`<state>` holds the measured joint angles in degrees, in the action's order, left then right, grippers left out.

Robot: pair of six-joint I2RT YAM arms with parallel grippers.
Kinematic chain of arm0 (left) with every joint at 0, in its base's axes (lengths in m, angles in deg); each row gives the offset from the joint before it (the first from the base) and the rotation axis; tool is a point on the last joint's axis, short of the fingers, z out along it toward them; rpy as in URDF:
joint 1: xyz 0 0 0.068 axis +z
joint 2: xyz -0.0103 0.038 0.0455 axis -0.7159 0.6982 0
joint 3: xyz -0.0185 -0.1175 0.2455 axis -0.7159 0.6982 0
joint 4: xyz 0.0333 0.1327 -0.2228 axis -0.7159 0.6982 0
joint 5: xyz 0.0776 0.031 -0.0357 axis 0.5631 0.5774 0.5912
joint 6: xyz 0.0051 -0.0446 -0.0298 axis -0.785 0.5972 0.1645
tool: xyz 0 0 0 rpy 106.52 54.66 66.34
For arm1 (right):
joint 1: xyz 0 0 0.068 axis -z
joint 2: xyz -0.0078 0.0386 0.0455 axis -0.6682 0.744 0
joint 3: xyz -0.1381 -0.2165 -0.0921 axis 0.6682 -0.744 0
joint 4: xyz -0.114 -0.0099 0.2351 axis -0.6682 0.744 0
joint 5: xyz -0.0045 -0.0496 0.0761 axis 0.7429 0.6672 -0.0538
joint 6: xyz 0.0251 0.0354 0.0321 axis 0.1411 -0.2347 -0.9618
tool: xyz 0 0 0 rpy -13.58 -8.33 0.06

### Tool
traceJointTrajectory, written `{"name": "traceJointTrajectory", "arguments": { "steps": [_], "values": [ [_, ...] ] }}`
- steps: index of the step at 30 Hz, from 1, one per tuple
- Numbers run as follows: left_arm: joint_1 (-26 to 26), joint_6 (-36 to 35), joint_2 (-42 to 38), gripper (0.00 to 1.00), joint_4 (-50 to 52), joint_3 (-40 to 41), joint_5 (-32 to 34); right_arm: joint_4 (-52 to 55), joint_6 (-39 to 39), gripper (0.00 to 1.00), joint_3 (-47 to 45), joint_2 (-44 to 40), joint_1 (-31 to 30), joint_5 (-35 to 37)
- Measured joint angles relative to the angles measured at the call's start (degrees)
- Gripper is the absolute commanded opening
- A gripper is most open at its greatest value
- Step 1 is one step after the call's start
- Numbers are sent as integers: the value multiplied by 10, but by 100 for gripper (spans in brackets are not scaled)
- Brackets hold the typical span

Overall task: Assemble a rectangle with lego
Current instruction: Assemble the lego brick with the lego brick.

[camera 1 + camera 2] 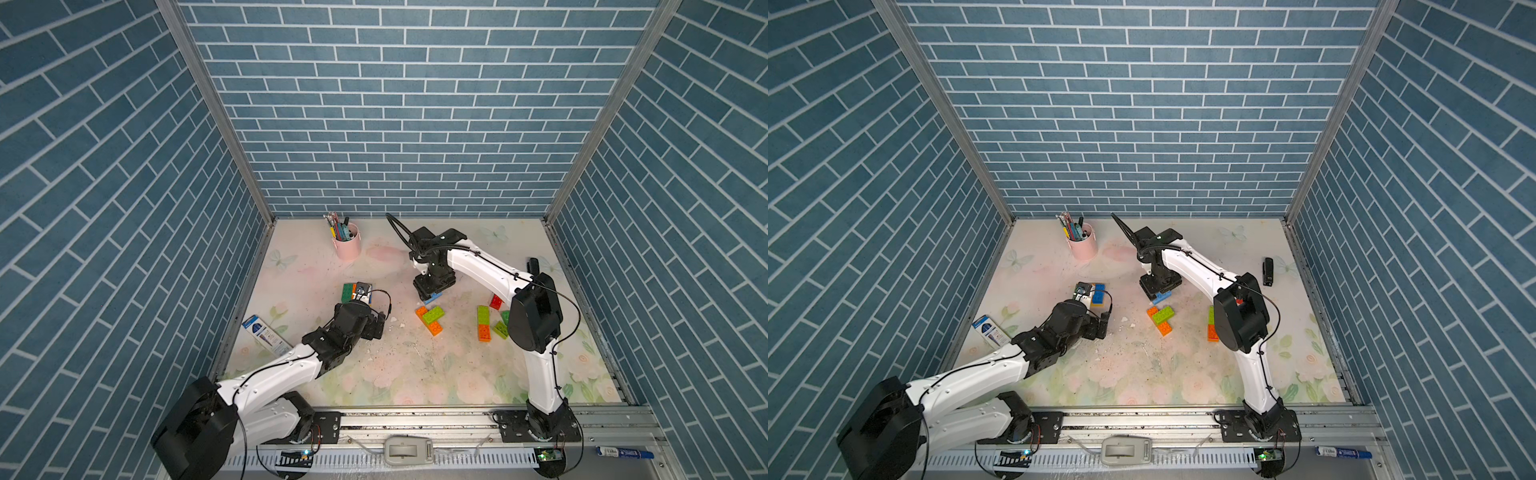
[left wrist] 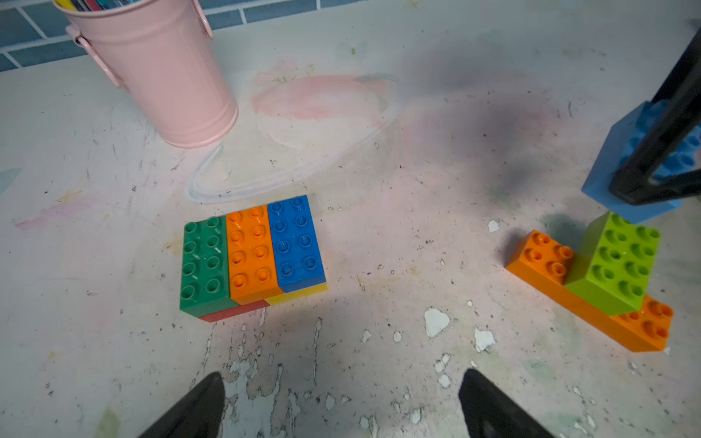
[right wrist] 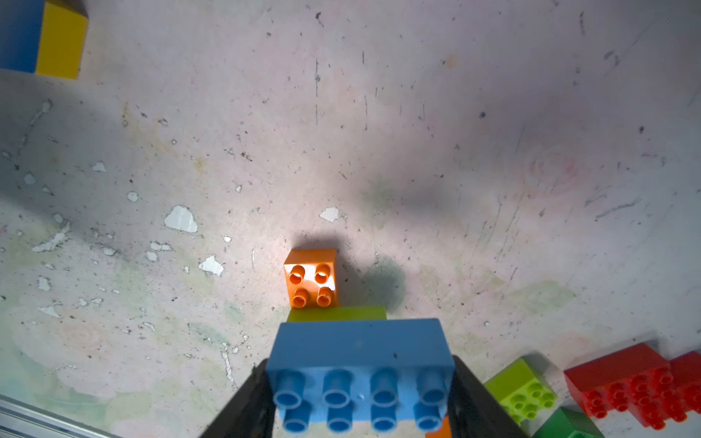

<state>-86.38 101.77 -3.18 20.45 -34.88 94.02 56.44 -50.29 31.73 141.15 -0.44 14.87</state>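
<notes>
Blue lego brick (image 3: 360, 352) in pinch of right fingers (image 3: 248, 407); left fingers (image 2: 195, 407) wide apart.

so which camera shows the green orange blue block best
Left wrist view: the block sits whole, studs and red and yellow lower layer clear. In both top views it is small, partly behind the left arm. The right wrist view catches only a corner.
</notes>
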Motion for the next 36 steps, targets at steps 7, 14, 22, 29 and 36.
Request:
{"name": "traceJointTrajectory", "arguments": {
  "steps": [7,14,22,29,36],
  "values": [
    [-56,-67,92,99,10,-46,9,6,21,17,1,17,0,-15],
    [-85,-100,124,99,2,-62,6,12,33,15,1,35,0,-27],
    [-85,-108,109,99,-13,-52,6,16,45,14,3,42,0,-30],
    [-85,-108,99,99,-20,-44,12,17,46,13,13,56,0,-31],
    [-85,-108,97,99,-25,-41,15,18,45,11,14,68,0,-31]
  ]
}}
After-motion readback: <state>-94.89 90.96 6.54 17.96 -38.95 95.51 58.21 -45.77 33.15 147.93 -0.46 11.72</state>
